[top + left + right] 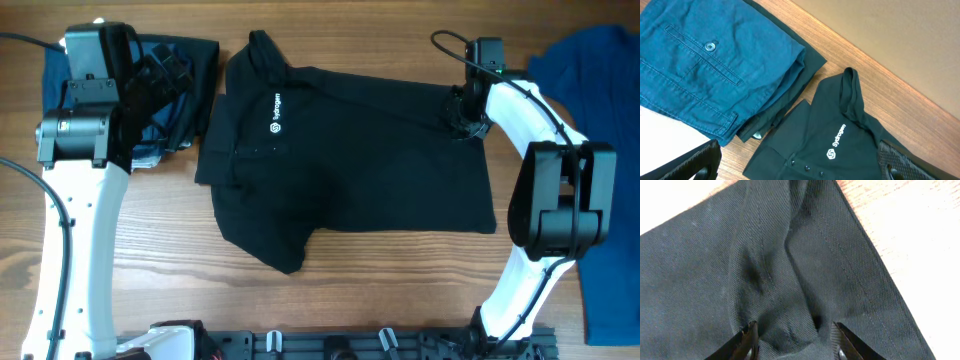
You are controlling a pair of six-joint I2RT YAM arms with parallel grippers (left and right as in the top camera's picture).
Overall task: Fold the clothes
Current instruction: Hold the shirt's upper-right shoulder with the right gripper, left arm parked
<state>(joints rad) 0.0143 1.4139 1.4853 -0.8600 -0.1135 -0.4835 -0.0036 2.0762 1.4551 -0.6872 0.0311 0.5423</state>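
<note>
Black shirt (350,180) lies spread flat at the centre of the table (380,290), collar toward the left. At its far right hem corner the right gripper (794,342) straddles a bunched ridge of cloth, fingers (747,340) partly apart; whether they pinch it cannot be told. The left gripper (795,162), jaws wide, hovers by the collar and the folded blue garment (705,65).
</note>
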